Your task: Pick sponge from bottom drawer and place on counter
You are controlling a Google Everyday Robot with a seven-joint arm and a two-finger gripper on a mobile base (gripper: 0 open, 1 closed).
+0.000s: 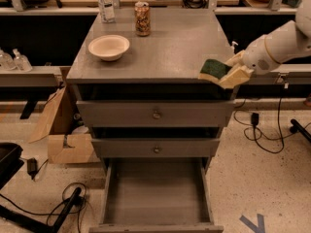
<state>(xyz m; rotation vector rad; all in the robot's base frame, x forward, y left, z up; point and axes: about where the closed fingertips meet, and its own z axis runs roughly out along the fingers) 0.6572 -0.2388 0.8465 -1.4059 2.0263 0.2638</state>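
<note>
The sponge point(213, 69), dark green on top with yellow underneath, is held in my gripper point(227, 73) at the front right corner of the counter point(165, 52), level with its edge. The gripper is shut on the sponge, and my white arm reaches in from the right. The bottom drawer point(155, 198) is pulled open below, and its grey interior holds nothing.
A beige bowl point(109, 46) sits at the counter's left. A can point(142, 18) and a clear bottle point(105, 3) stand at its back. The two upper drawers point(155, 114) are closed. A cardboard box point(63, 130) and cables lie on the floor at left.
</note>
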